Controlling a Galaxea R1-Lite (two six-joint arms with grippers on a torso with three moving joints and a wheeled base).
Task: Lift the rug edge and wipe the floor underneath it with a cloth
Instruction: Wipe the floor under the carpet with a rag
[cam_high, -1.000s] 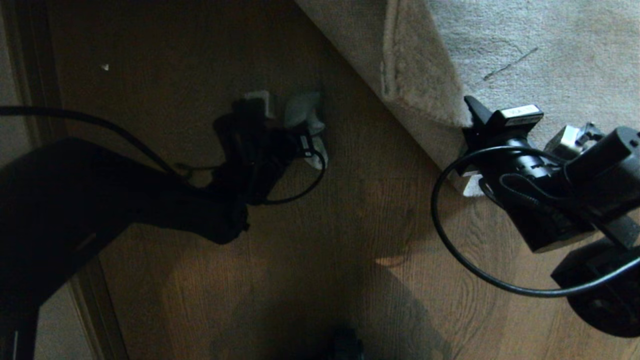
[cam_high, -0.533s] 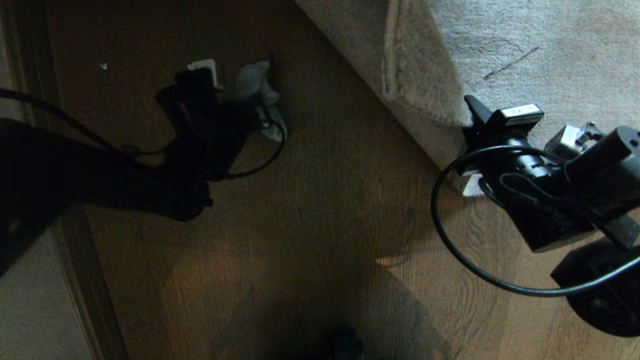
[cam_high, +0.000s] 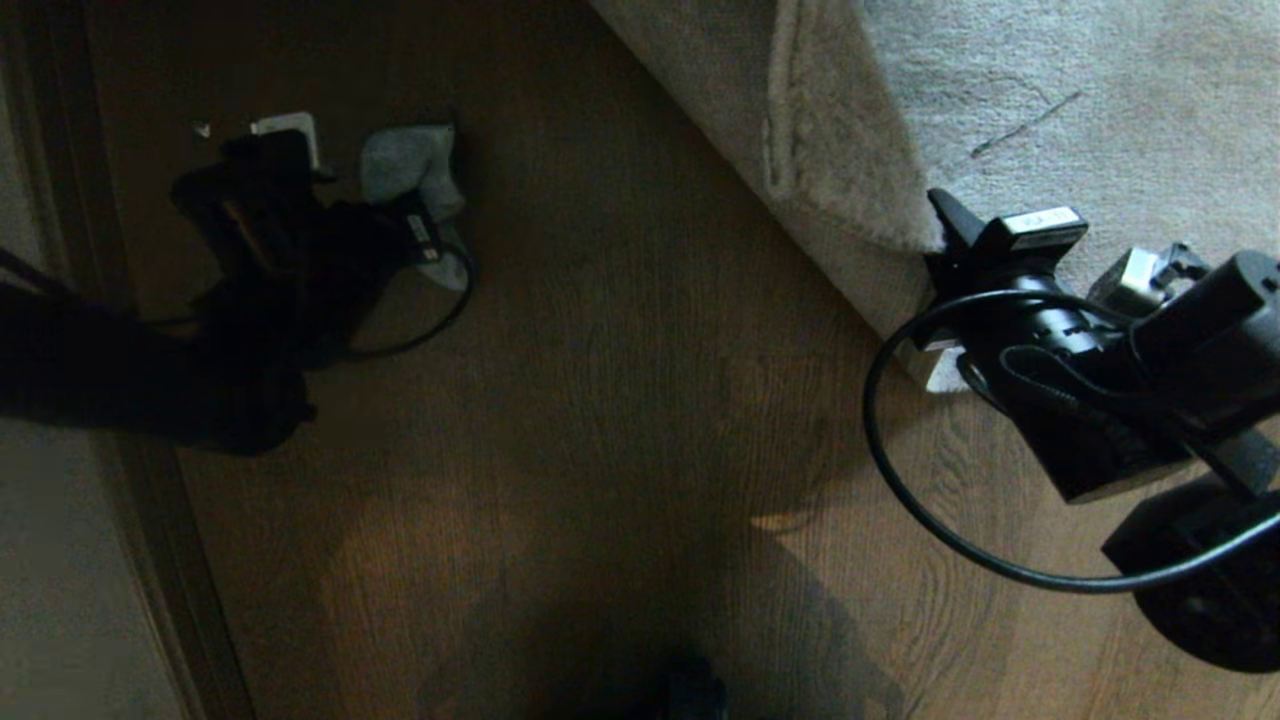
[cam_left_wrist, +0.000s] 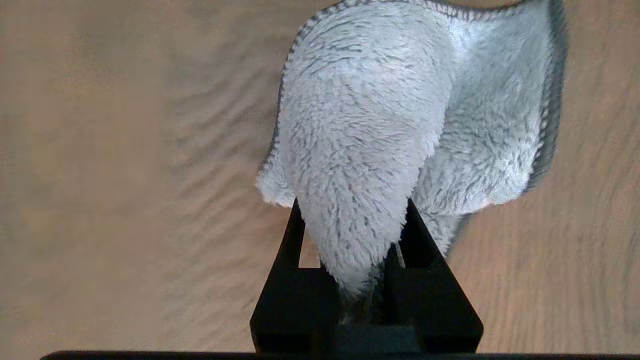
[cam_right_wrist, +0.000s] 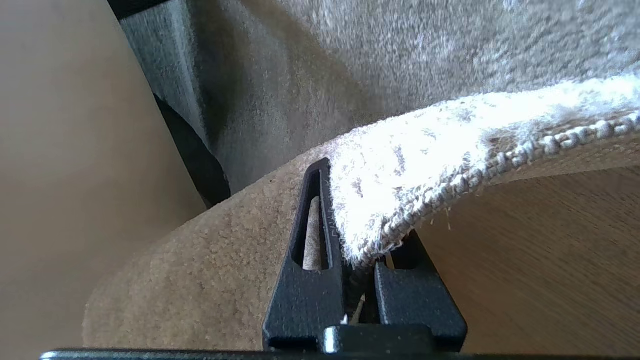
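A: What has changed since a second ago?

B: The left arm has swept across the floor (cam_high: 620, 420) toward the left of the head view, carrying the cloth (cam_high: 410, 165) with it, away from the rug. The right arm and the rug have not moved.

A: Start with the biggest thing, then.

B: The floor: brown wood-grain planks with a dull sheen, dark in shadow near the robot. Over it, at the upper right of the head view, lies the rug, grey-beige and short-piled. The rug edge (cam_high: 830, 190) is lifted and folded back there, so its paler underside and stitched hem face up and bare planks show below.

A: Who holds it up?

B: The right gripper (cam_right_wrist: 362, 240). Its black jaws are nearly closed, pinching the corner of the rug edge (cam_right_wrist: 425, 165) between them, with the looped hem running off to one side.

A: And the cloth?

B: Small, fluffy, pale grey-white with a faint blue tint and a dark stitched border. The left gripper (cam_left_wrist: 350, 225) has its jaws clamped on a bunched fold of the cloth (cam_left_wrist: 370, 130); the rest fans out ahead of the fingers against the planks. It lies at the upper left of the head view, well apart from the rug.
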